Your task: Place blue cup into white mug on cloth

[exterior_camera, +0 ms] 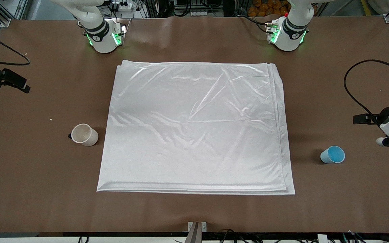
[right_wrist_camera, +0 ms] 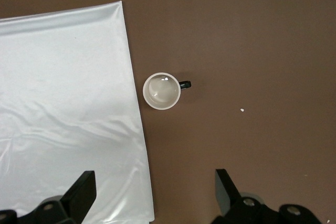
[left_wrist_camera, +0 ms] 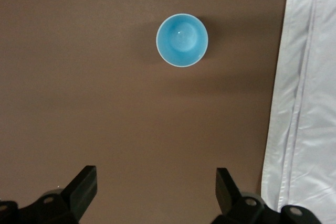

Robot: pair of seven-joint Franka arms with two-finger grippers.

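blue cup [left_wrist_camera: 181, 40] upright on brown counter [exterior_camera: 46, 189] beside cloth [exterior_camera: 194, 128], under open, empty left hand [left_wrist_camera: 155, 190]. white mug [right_wrist_camera: 162, 91] under open right hand [right_wrist_camera: 155, 192].

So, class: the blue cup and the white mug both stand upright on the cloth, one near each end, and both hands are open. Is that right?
Not quite. Neither stands on the cloth: the blue cup and the white mug stand upright on the bare brown table, one beside each end of the cloth, as the front view shows. The left hand and right hand are indeed open.
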